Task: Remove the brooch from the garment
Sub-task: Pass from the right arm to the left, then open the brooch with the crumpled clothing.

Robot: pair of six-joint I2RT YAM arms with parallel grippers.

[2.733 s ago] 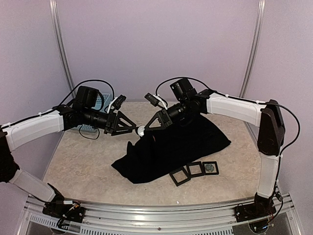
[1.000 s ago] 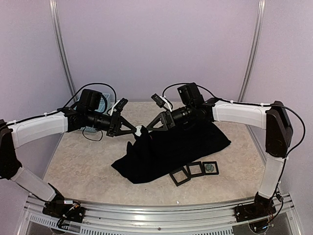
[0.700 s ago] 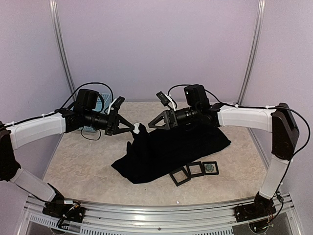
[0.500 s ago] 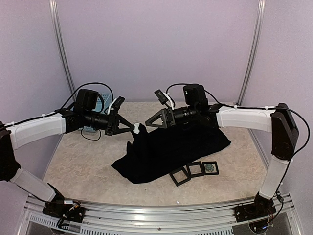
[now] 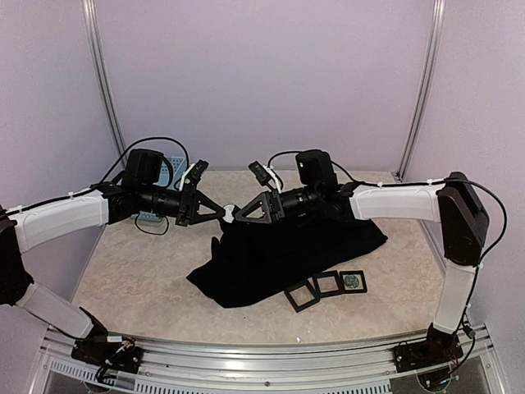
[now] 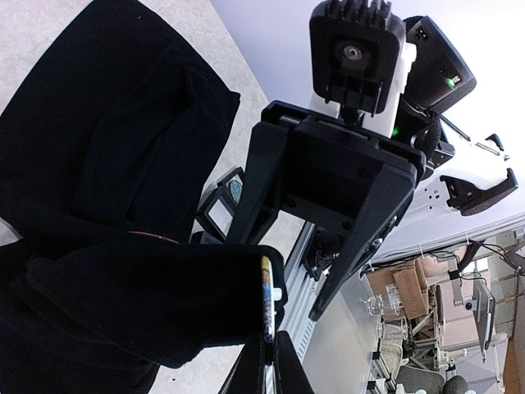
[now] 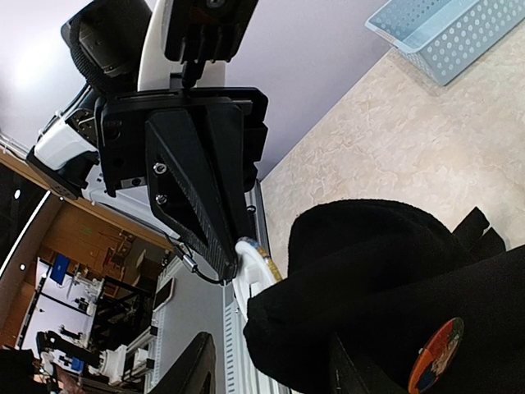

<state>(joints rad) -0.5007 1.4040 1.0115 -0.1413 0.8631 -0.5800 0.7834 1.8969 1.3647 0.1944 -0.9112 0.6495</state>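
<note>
The black garment lies heaped on the table, with one fold lifted to a peak between the two arms. At that peak sits the brooch, a thin white disc with a coloured face. My left gripper is shut on its edge. The left wrist view shows the brooch edge-on between my left gripper's closed tips, with fabric draped against it. My right gripper stands open, its fingers on either side of the garment fold, just behind the brooch. A second, orange round badge sits on the fabric.
Three small black square frames lie at the garment's near edge. A light-blue basket stands at the back left, behind my left arm. Metal rails run along the table's front edge.
My right gripper drew back to the right, then returned to the lifted fold, its jaws narrowing. My left gripper closed on the brooch's edge and held it.
</note>
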